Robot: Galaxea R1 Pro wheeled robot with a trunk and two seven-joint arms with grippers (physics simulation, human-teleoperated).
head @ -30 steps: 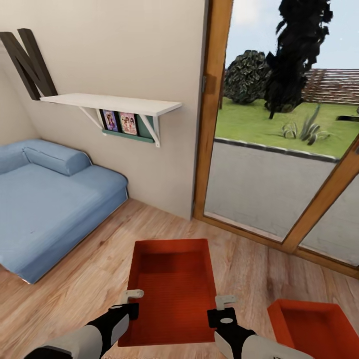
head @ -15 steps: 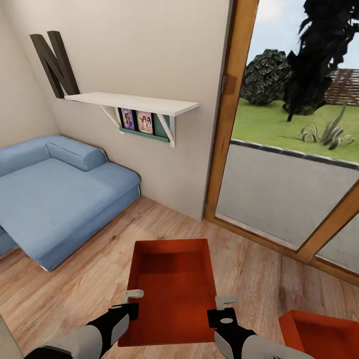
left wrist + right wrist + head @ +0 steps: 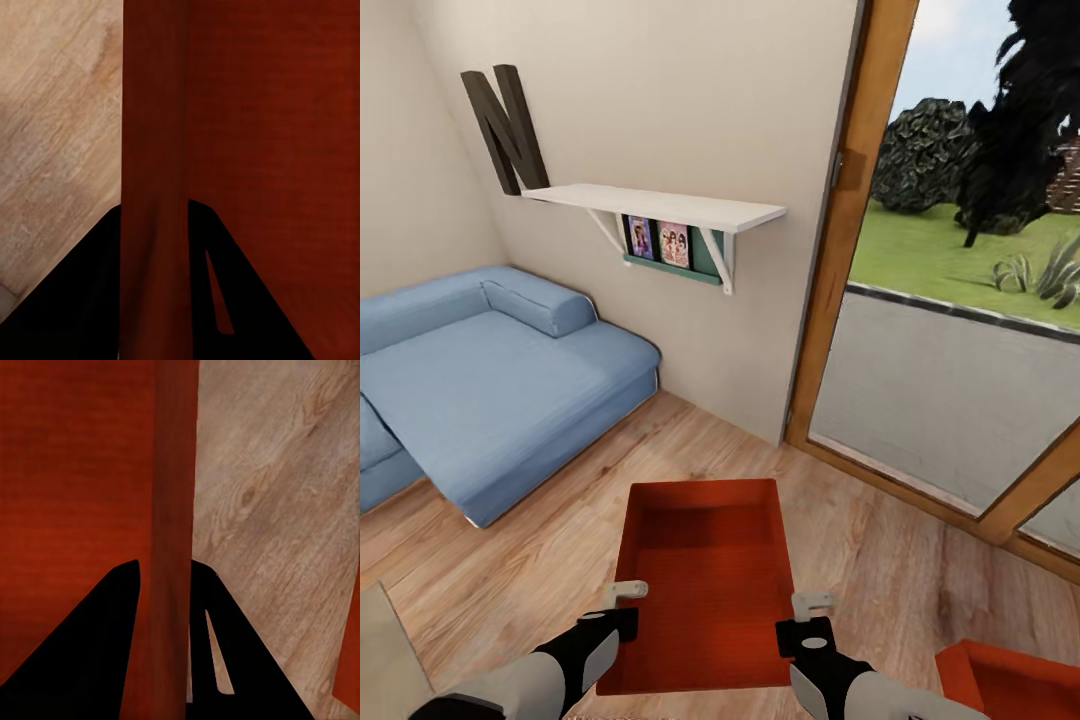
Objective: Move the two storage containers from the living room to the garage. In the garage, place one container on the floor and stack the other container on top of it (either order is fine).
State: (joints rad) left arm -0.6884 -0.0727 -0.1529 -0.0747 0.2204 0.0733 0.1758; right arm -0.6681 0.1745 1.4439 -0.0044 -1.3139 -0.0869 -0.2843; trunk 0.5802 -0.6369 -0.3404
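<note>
Both tools clamped on the carried container (image 3: 705, 585), left tool (image 3: 622, 603) pinching its left wall, right tool (image 3: 807, 612) its right, long axis running straight ahead, second container (image 3: 1015, 683) low on the wood floor (image 3: 510, 570) nearer the right arm.

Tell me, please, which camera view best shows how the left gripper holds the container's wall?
The left wrist view: the left gripper has a dark finger on each side of the carried container's wall. The head view shows that gripper at the bin's left edge, its contact less plain. The right wrist view shows the opposite wall.
</note>
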